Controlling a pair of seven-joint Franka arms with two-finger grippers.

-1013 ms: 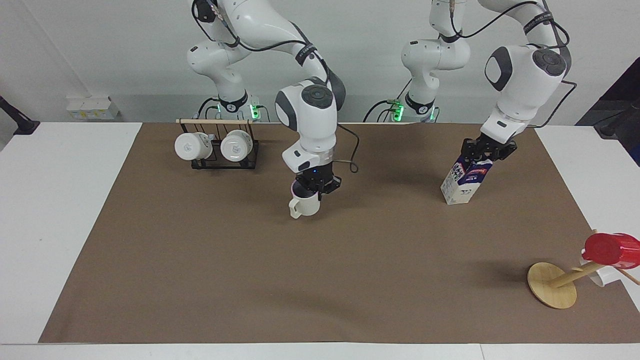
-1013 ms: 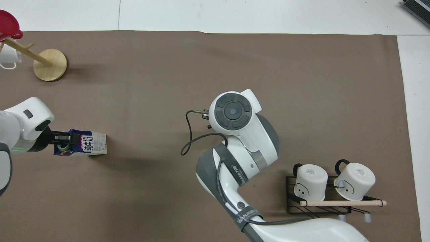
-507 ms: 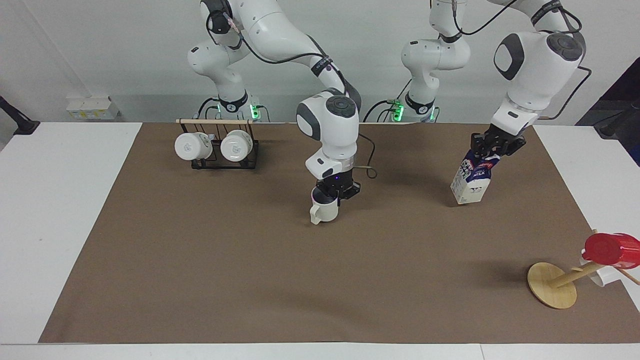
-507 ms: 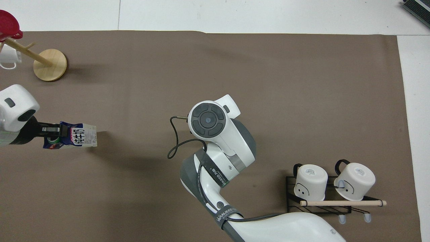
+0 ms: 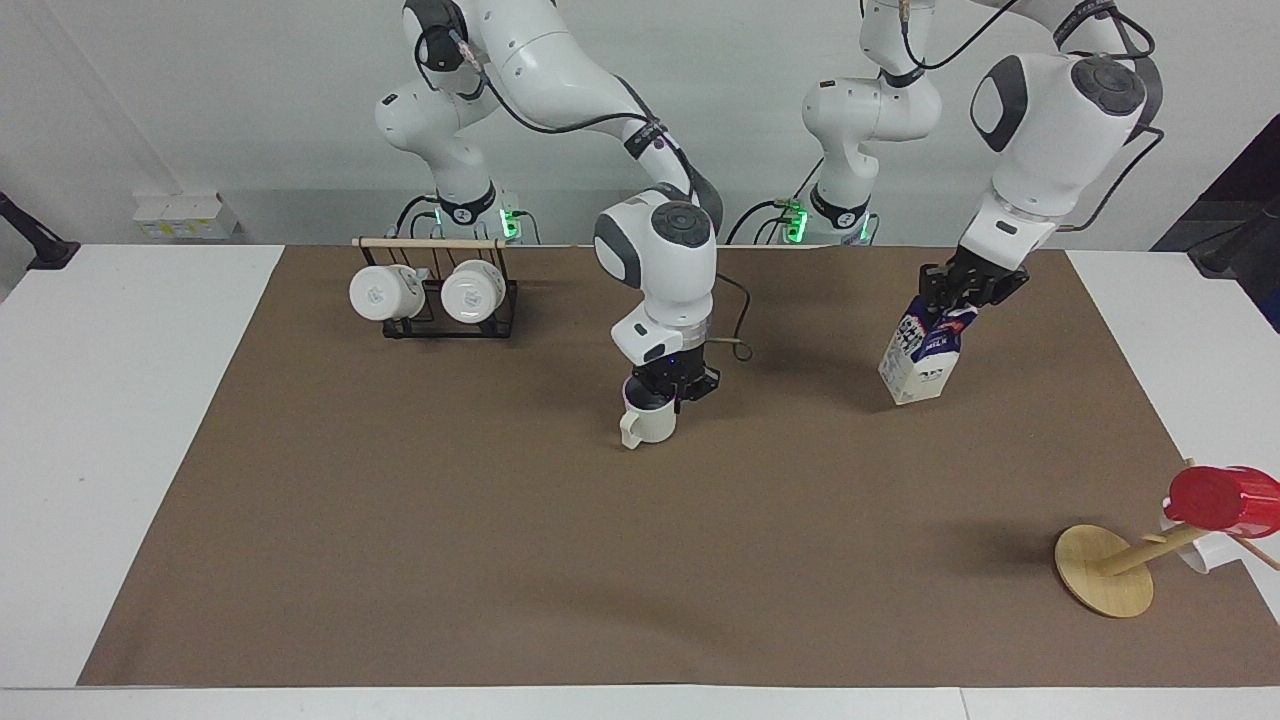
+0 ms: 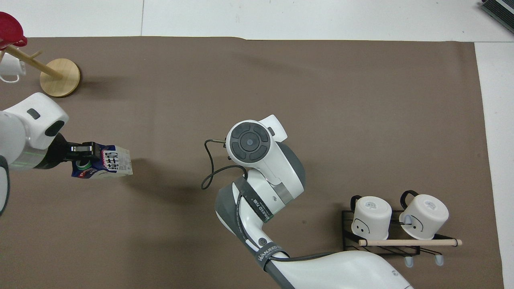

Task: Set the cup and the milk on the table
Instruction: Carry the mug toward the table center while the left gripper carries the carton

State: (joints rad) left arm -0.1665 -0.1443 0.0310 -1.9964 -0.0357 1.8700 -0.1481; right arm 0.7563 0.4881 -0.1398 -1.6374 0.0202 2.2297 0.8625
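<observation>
The cup [image 5: 648, 424], a cream-white mug with its handle toward the right arm's end, is upright at the middle of the table's brown mat [image 5: 500, 550]. My right gripper [image 5: 672, 386] is shut on its rim. I cannot tell whether the cup's base touches the mat. In the overhead view the right arm hides the cup. The milk [image 5: 921, 354], a blue and white carton, hangs about upright just over the mat toward the left arm's end. My left gripper [image 5: 966, 290] is shut on its top ridge. The milk [image 6: 109, 164] and the left gripper [image 6: 82, 149] also show in the overhead view.
A black rack [image 5: 440, 318] with two white mugs stands close to the robots at the right arm's end; it also shows in the overhead view [image 6: 349, 241]. A wooden mug tree [image 5: 1103, 570] with a red cup [image 5: 1222, 497] stands at the mat's corner farthest from the robots, at the left arm's end.
The right gripper carried the cup toward the left arm's end and then nearly stopped. The left gripper lifted the milk a little.
</observation>
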